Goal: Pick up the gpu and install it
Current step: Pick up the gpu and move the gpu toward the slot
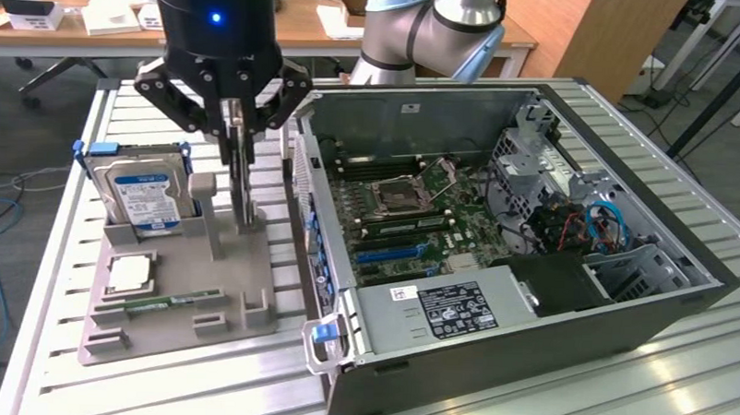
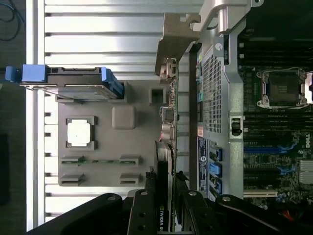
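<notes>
Your end effector (image 1: 234, 152) hangs over the gray parts holder (image 1: 238, 295), fingers pointing straight down and clenched on the gpu (image 1: 242, 198). In the wrist view you can see the two dark fingers (image 2: 146, 205) pressed against either face of the card (image 2: 164, 161), which shows edge-on with its pale metal bracket (image 2: 176, 39) at the end away from the end effector (image 2: 166, 178). The gpu stands upright at the side of the holder nearest the open computer case (image 1: 700, 284), and its lower end reaches down to the holder.

On the same holder you have the hard drive (image 1: 142, 195) in blue rails standing on edge at the far end. The processor chip (image 1: 130, 275) lies flat and the green memory stick (image 1: 170, 304) stands on its long edge, both nearer the camera. The case lies on its side on the slatted metal desk (image 1: 524, 397), at the exterior view's right, with the motherboard (image 1: 407, 200) exposed.
</notes>
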`<state>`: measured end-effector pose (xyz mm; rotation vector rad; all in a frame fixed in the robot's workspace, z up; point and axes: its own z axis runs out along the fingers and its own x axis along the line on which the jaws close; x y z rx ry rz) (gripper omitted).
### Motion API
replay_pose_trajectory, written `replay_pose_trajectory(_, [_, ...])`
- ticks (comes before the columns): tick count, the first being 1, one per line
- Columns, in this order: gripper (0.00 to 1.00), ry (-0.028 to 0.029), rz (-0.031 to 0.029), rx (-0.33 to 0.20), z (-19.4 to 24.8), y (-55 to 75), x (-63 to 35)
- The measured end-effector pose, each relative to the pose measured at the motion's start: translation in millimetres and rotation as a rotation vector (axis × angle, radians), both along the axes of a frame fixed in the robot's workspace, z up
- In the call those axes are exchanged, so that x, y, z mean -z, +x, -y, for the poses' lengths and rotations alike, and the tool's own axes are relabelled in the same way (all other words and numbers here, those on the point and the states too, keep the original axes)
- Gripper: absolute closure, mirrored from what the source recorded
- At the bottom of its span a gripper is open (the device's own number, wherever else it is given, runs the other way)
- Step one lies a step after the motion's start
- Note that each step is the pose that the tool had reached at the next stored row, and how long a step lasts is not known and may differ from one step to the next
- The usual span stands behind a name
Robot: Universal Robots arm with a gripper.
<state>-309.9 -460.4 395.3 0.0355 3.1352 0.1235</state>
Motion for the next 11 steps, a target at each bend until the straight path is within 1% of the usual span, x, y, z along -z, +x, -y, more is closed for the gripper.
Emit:
replay_pose_trajectory(9, [0.74, 0.0000, 0.0001, 0.000, 0.0, 0.0, -9.3])
replay_pose_trajectory(10, [0.74, 0.0001, 0.0001, 0.000, 0.0, 0.0, -15.9])
replay_pose_trajectory(11, [0.74, 0.0000, 0.0000, 0.000, 0.0, 0.0, -17.1])
